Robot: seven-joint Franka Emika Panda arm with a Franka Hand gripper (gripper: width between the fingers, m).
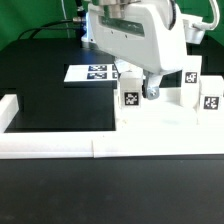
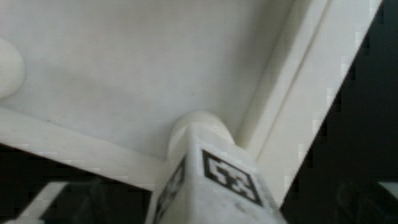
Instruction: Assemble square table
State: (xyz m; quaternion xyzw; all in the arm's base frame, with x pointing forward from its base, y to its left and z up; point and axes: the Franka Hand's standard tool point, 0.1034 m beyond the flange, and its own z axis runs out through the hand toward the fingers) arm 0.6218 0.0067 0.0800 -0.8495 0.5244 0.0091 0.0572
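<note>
A marker board [image 1: 88,73] lies flat on the black table [image 1: 40,70] (white border rails [image 1: 50,145] along the near edge)

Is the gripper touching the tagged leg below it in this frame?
Cannot tell. In the exterior view the gripper overlaps the tagged leg, hiding any contact. The wrist view shows the leg on the tabletop, but no fingers.

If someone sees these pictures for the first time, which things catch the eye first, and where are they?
The big white robot arm fills the upper middle of the exterior view, its gripper low among small white tagged legs standing upright on the large white square plastic plate. A flat white marker board lies behind on the black table. In the wrist view, one tagged leg stands close against the plate's surface.
</note>
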